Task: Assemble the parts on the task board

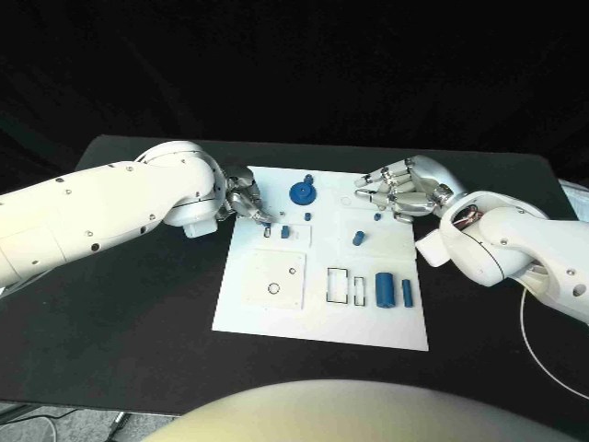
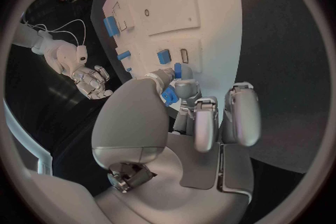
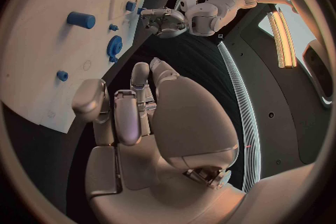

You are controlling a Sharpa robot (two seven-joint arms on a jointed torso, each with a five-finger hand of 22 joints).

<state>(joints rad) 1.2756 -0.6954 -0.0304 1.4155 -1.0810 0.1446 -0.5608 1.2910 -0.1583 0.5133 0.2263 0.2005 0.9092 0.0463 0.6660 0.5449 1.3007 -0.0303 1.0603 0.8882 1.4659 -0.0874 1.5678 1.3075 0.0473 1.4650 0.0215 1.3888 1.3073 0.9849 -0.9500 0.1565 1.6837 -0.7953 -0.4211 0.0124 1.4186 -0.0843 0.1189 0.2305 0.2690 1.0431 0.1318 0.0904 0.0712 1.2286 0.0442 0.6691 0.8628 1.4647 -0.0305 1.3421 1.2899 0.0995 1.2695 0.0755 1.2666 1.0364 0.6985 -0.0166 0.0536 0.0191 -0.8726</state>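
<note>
Task board [image 1: 275, 308], the landmark here, lies flat mid black desk [image 1: 122, 313].

Left robot hand [image 1: 246, 202] sits at the board's far left corner, fingers curled down over the board. In the left wrist view, a small blue part [image 2: 170, 94] is pinched at its fingertips [image 2: 187, 89], well above the board surface.

Right robot hand [image 1: 401, 190] is at the board's far right corner, fingers curled in side by side, nothing seen in them; it hangs over the board's edge, apart from the parts.

Parts on the board:
- blue gear [image 1: 303, 193], near the far edge, just beside the left robot hand.
- small blue block [image 1: 285, 230], w/ another small piece beside it toward the left hand, just nearer than the gear.
- short blue peg [image 1: 357, 238], mid-board, right of the block; tiny blue bit farther back by the right hand.
- blue cylinder [image 1: 385, 289], lying in the near right area, beside dark-outlined rectangular slots [image 1: 337, 284]; a thin blue pin [image 1: 408, 292] lies right of it at the board's right edge.
- round holes in the raised square [image 1: 279, 273], near left part of the board.
</note>
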